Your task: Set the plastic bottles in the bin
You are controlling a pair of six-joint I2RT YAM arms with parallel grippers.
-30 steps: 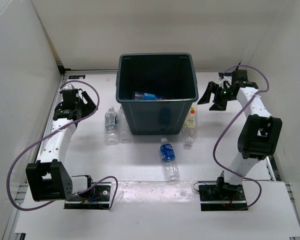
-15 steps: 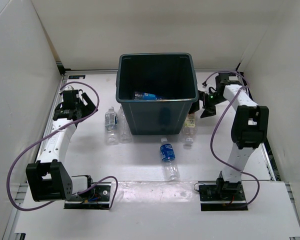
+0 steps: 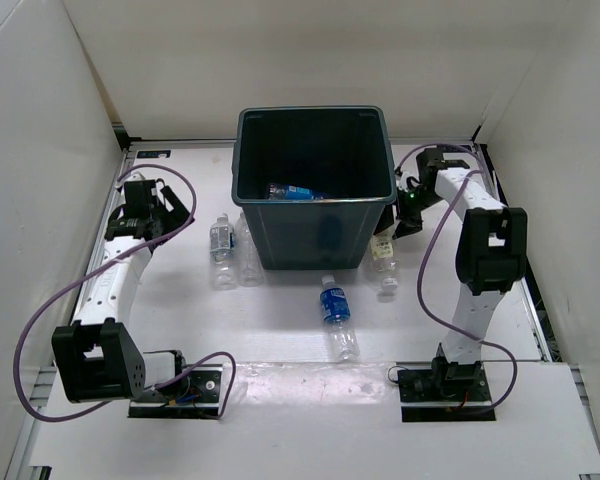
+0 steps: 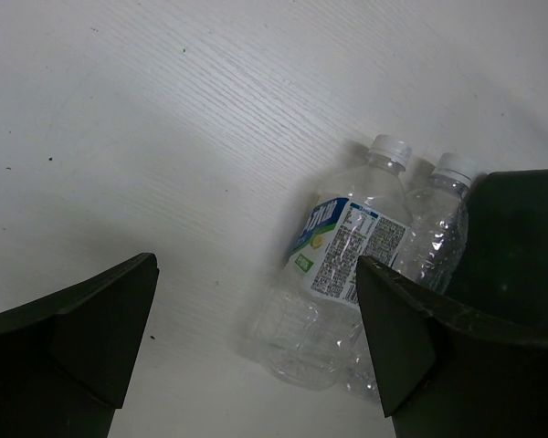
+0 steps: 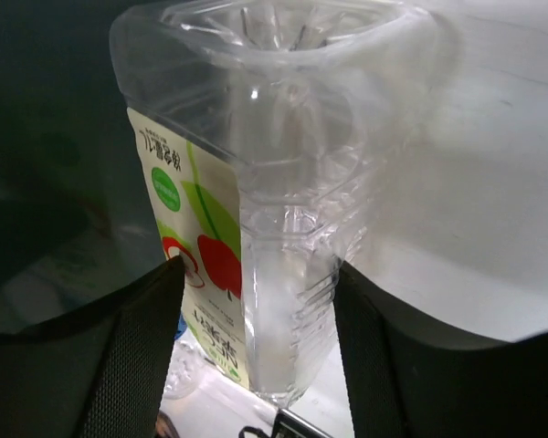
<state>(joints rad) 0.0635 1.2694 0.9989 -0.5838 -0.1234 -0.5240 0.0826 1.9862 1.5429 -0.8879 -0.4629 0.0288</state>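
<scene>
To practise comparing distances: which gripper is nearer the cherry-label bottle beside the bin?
Right. The right gripper has its fingers against both sides of the cherry-label bottle; the left gripper sits open on the other side of the bin.

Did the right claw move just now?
Yes. The right gripper swung left, toward the bin, and its fingers now sit around the bottle by the bin's right wall.

The dark teal bin point(image 3: 315, 238) stands upright at far middle, one bottle point(image 3: 293, 190) inside. At its left lie a labelled bottle point(image 3: 221, 240) and a bare bottle point(image 3: 248, 256), at its right a yellowish-label bottle point(image 3: 384, 254), nearer a blue-label bottle point(image 3: 333, 305).
</scene>
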